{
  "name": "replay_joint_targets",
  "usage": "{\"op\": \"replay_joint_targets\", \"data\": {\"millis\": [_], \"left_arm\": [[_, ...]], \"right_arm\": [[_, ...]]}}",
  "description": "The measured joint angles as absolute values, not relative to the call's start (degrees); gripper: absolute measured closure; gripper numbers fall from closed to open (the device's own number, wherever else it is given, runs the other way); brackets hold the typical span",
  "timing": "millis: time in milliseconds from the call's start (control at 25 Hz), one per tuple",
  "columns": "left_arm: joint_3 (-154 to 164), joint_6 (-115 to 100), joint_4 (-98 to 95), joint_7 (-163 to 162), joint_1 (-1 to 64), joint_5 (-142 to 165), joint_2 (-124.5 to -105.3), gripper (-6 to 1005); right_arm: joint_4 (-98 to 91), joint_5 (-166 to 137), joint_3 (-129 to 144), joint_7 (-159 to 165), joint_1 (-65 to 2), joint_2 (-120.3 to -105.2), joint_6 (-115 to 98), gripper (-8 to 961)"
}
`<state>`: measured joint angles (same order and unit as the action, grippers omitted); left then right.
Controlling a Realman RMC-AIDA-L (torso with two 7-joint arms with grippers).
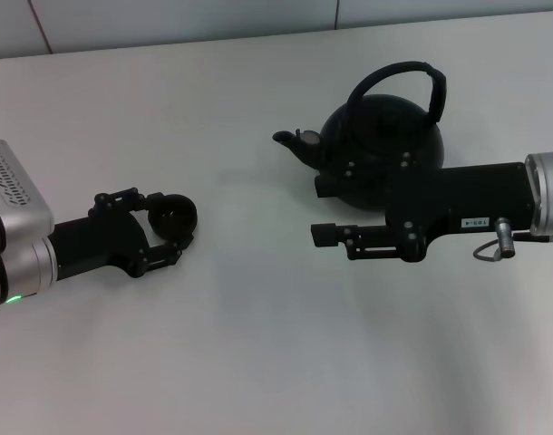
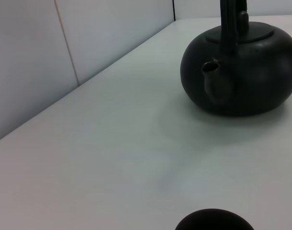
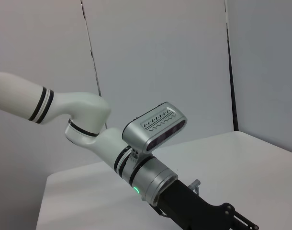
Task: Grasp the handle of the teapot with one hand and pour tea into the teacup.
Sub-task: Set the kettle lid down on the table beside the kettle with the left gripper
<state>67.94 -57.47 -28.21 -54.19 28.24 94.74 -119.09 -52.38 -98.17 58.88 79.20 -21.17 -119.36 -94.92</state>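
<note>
The matte-black teapot stands on the white table at the back right, its short spout pointing left and its arched handle upright with nothing holding it. My right gripper hovers open at the teapot's near side, one finger overlapping the body, well below the handle. At the left, my left gripper is shut on the small black teacup, which rests on the table. In the left wrist view the teapot faces spout-first and the teacup's rim shows at the frame edge.
The white table runs back to a pale panelled wall. The right wrist view shows my left arm over the table against grey wall panels.
</note>
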Motion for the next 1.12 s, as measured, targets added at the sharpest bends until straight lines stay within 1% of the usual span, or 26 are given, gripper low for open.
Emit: {"op": "replay_joint_targets", "data": {"millis": [1120], "left_arm": [[69.95, -56.96, -29.8, -58.0, 29.0, 94.83, -118.91, 260]], "right_arm": [[-52.38, -98.53, 58.27, 78.86, -21.71, -119.18, -94.43, 356]]}}
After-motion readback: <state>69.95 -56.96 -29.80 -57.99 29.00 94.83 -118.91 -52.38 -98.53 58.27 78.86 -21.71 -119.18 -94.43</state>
